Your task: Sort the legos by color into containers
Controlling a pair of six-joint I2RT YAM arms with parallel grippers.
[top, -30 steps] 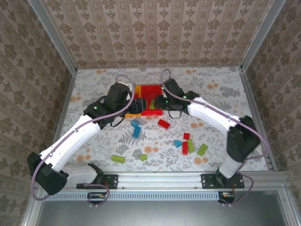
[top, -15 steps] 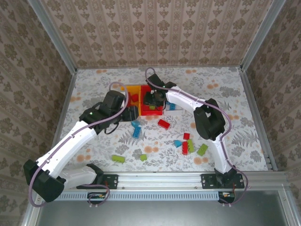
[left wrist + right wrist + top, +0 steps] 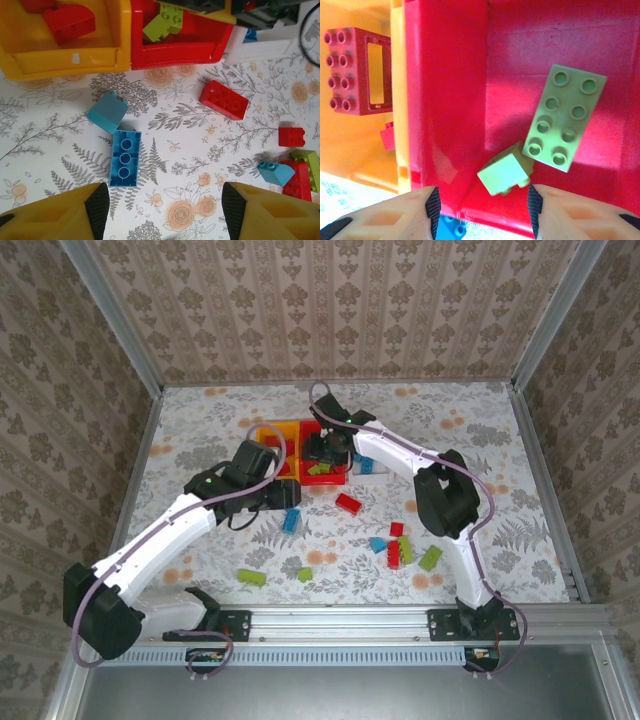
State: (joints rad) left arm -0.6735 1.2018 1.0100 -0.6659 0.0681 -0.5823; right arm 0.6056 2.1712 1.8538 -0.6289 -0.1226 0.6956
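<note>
I hold the right pincer [image 3: 482, 207] above the red bin [image 3: 445, 100], jaws well apart and empty. That position suits a release into the bin. Two green bricks [image 3: 567, 117] lie loose on the bin floor, untouched: one just past the fingertips at 1 o'clock, the larger beyond it on the same bearing.

The sorting scheme reads thus:
- The red bin takes green.
- The yellow-orange bin [image 3: 65, 60], at its 9 o'clock, takes red bricks [image 3: 70, 22].
- The white bin [image 3: 270, 47], at its 3 o'clock, appears to take blue.

The left pincer [image 3: 165, 205] hovers over the table [image 3: 175, 145], jaws wide, holding nothing. Two blue bricks [image 3: 124, 157] lie close together near its 11 o'clock, clear of both fingers. I judge them the next pick. A loose red brick [image 3: 224, 100] lies at 1 o'clock.
</note>
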